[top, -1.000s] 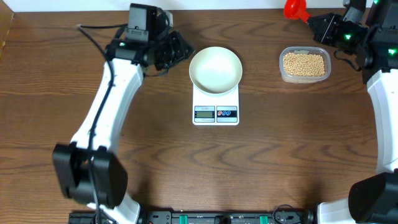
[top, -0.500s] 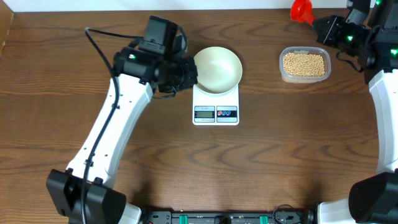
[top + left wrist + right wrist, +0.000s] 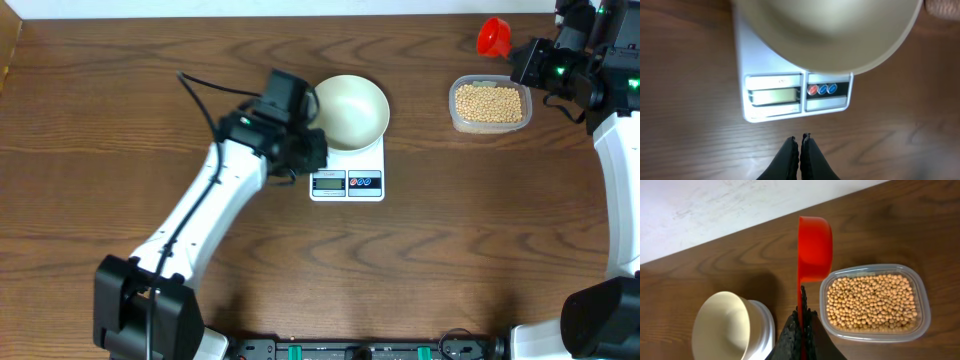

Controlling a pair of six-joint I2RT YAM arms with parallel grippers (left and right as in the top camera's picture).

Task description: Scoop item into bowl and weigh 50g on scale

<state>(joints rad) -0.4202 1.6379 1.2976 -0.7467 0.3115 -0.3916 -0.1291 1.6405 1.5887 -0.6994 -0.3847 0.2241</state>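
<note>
brown wood-grain counter [image 3: 450,270]. all positions taken from the scale.

left arm [image 3: 215,205]: white, runs from the near left edge of the counter up to the scale's left front corner.

right arm [image 3: 610,180]: white, well to the right of the scale, wrist at the far right corner of the counter.

scale [image 3: 347,163]: white, flat on the counter near the middle. grey display [image 3: 775,95] and round red and blue buttons [image 3: 822,89] sit on its near edge. digits too small to read.

bowl [image 3: 350,105]: white, round, sits on the scale's platform and overhangs its far edge. inside shows bare white.

tub [image 3: 875,336]: clear plastic with rounded corners, on the counter well to the right of the scale, level with the bowl.

left tool [image 3: 802,140]: fingers pressed tip to tip, nothing between them. it hangs over the counter just in front of the scale's display side, toward the left corner. it does not touch the counter.

right tool [image 3: 802,315]: clamped on the thin handle of the scoop, beyond the tub from the scale.

scoop [image 3: 815,250]: red, its head held in the air past the tub's far left corner, well right of the scale.

beans [image 3: 870,302]: small, round, pale tan. they fill the tub in a level layer, all well right of the scale.
</note>
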